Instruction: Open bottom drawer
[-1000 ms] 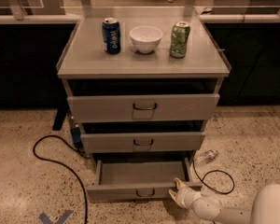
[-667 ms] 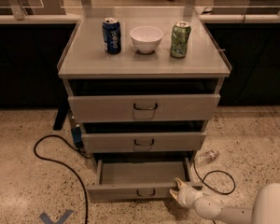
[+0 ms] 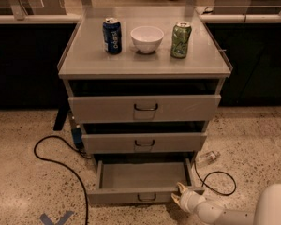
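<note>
Bottom drawer (image 3: 122,196) pulled far out, a little further than second ago. Gripper (image 3: 177,194) at drawer's right front corner, fingers spread, gripping nothing. Job looks nearly done.

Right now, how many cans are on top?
2: blue can left of the bowl, green can right of it. Gripper at the bottom drawer's front right corner.

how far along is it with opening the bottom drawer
Mostly done: the bottom drawer is pulled out well past the middle drawer above it, and its flat inside shows. In hand: the gripper is low at the drawer's right front corner, beside the handle rather than on it. Left: perhaps a little more pull if full extension is wanted, then backing the arm away.
</note>
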Robot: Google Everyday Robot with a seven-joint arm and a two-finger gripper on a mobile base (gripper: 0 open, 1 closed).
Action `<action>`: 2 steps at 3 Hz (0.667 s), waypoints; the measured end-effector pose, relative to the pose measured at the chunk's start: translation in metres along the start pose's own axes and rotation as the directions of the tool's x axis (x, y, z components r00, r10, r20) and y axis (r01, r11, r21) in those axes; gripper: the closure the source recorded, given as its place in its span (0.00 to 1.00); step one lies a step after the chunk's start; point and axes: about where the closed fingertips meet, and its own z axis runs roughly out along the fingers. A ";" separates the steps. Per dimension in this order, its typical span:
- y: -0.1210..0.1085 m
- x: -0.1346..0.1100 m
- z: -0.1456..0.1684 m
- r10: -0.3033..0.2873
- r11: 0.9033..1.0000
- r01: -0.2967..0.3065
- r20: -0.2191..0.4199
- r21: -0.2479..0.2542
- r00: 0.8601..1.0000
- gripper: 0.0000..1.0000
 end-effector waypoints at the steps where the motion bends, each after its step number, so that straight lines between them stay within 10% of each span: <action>1: -0.001 -0.002 -0.003 0.000 1.000 0.000 0.000 0.000 1.000 1.00; 2: 0.010 0.010 -0.010 0.018 1.000 -0.018 -0.013 -0.005 1.000 1.00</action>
